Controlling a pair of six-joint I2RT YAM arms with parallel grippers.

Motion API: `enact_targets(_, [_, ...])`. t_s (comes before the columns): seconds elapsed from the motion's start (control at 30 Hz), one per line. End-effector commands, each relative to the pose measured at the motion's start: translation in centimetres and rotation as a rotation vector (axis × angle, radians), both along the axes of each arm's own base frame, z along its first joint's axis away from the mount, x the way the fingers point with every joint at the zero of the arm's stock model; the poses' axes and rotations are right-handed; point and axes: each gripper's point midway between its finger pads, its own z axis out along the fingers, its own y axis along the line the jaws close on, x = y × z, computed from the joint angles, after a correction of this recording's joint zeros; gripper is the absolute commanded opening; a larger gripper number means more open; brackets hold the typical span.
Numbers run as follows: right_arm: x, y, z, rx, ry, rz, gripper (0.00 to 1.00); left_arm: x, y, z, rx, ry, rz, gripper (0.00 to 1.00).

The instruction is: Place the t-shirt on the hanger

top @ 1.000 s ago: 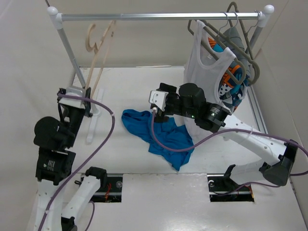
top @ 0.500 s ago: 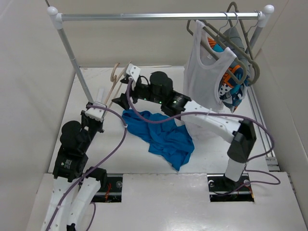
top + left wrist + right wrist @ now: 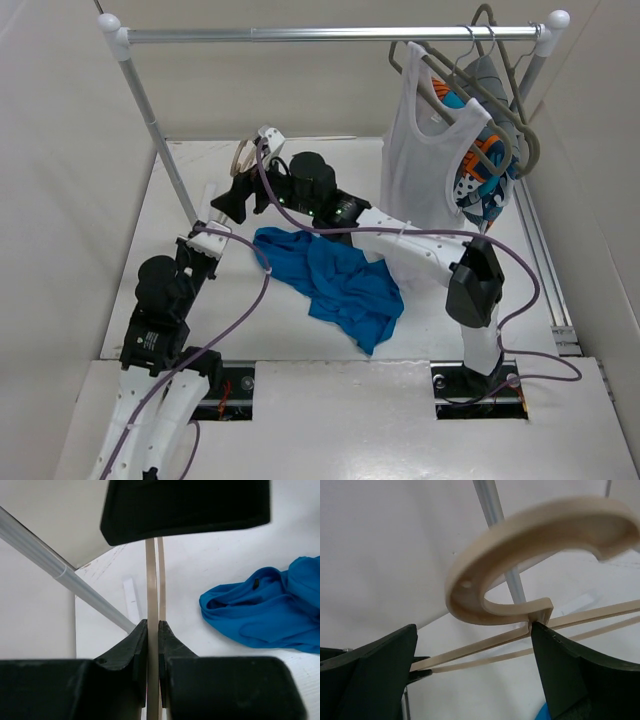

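Observation:
The beige hanger (image 3: 243, 157) is off the rail, tilted over the table's back left. My left gripper (image 3: 205, 233) is shut on its lower bars; the left wrist view shows the jaws pinching a beige bar (image 3: 152, 605). My right gripper (image 3: 233, 200) is open, straddling the hanger just below its hook (image 3: 530, 540), with one fingertip (image 3: 545, 635) at the neck and the two bars (image 3: 485, 640) passing between the fingers. The blue t-shirt (image 3: 330, 280) lies crumpled on the table, right of both grippers, and shows in the left wrist view (image 3: 270, 605).
The metal rail (image 3: 330, 34) spans the back, its left post (image 3: 160, 130) close to the hanger. A white tank top (image 3: 430, 150) and a patterned garment (image 3: 487, 185) hang on grey hangers at the right end. A white strip (image 3: 131, 597) lies on the table.
The hanger has come down and slightly to the right, held in my left gripper. My right arm has swung left from above the t-shirt to the hanger's neck.

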Motion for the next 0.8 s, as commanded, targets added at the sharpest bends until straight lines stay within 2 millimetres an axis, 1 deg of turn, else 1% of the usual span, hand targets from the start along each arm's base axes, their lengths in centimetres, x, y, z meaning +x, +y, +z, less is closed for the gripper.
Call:
enact_targets(0.0, [-1.0,1.7,1.7,0.132,0.124,0.027,1.0,0.1,-0.4,2.0,0.023,-0.104,-0.036,0.0])
enact_targets(0.03, [-1.0,1.7,0.9,0.13,0.159,0.016,1.0,0.1,-0.4,2.1,0.029,-0.118,-0.037,0.0])
enact_targets(0.07, [-1.5,2.0,0.1,0.123,0.189,0.017,1.0,0.1,-0.2,2.1,0.03,-0.118,-0.026,0.0])
enact_targets(0.13, [-1.2,1.8,-1.8,0.087,0.229,-0.008,1.0,0.2,0.0,2.3,0.038,-0.131,-0.016,0.0])
enact_targets(0.17, [-1.1,1.4,-1.7,0.08,0.235,-0.026,1.0,0.2,0.2,2.4,0.046,-0.145,-0.006,0.0])
enact_targets(0.2, [-1.2,1.4,-2.4,0.056,0.25,-0.03,1.0,0.2,0.3,2.5,0.058,-0.149,-0.007,0.0])
enact_targets(0.23, [-1.0,1.2,-2.7,0.048,0.255,-0.045,1.0,0.3,0.3,2.0,0.061,-0.138,-0.007,0.0])
enact_targets(0.27, [-0.8,1.0,-2.1,0.062,0.26,-0.059,1.0,0.2,0.3,2.1,0.066,-0.154,-0.007,0.0])
enact_targets(0.3, [-0.9,0.9,-2.7,0.043,0.271,-0.062,1.0,0.2,0.3,2.1,0.066,-0.154,-0.007,0.0])
enact_targets(0.33, [-0.9,1.1,-3.4,0.034,0.296,-0.065,1.0,0.3,0.3,2.1,0.078,-0.157,-0.008,0.0])
enact_targets(0.37, [-0.9,1.1,-3.0,0.046,0.3,-0.063,1.0,0.2,0.4,2.0,0.077,-0.165,-0.008,0.0])
enact_targets(0.43, [-0.7,1.5,-4.1,0.034,0.321,-0.066,1.0,0.2,0.0,2.1,0.101,-0.173,-0.034,0.0])
enact_targets(0.47, [-0.5,1.8,-3.8,0.042,0.317,-0.065,1.0,-0.1,-0.1,1.8,0.12,-0.167,-0.049,0.0])
enact_targets(0.5, [-0.3,2.0,-4.0,0.04,0.317,-0.065,0.98,-0.2,-0.6,1.2,0.131,-0.154,-0.086,0.0])
enact_targets(0.53, [-0.4,2.3,-4.6,0.029,0.324,-0.058,0.95,-0.5,-0.9,1.5,0.137,-0.172,-0.104,0.0])
enact_targets(0.57, [-0.2,2.6,-5.7,0.021,0.354,-0.061,0.92,-0.9,-1.1,1.6,0.143,-0.182,-0.124,0.0])
enact_targets(0.6, [-0.4,2.7,-5.7,0.02,0.355,-0.052,0.86,-1.2,-1.8,1.1,0.15,-0.177,-0.172,0.0])
enact_targets(0.63, [-0.3,2.8,-6.4,0.011,0.361,-0.054,0.8,-1.4,-2.1,1.4,0.168,-0.195,-0.192,0.0])
enact_targets(0.67, [-0.8,3.1,-6.4,0.017,0.356,-0.044,0.68,-1.7,-2.3,1.3,0.175,-0.198,-0.21,0.0])
enact_targets(0.7, [-0.7,3.1,-6.9,0.019,0.365,-0.055,0.62,-1.9,-2.4,0.7,0.184,-0.189,-0.224,0.0])
enact_targets(0.73, [-0.7,2.9,-6.7,0.026,0.361,-0.054,0.57,-2.1,-2.5,0.9,0.182,-0.2,-0.233,0.0])
enact_targets(0.77, [-0.6,2.9,-6.9,0.028,0.359,-0.062,0.44,-2.1,-2.5,0.6,0.183,-0.188,-0.234,0.0])
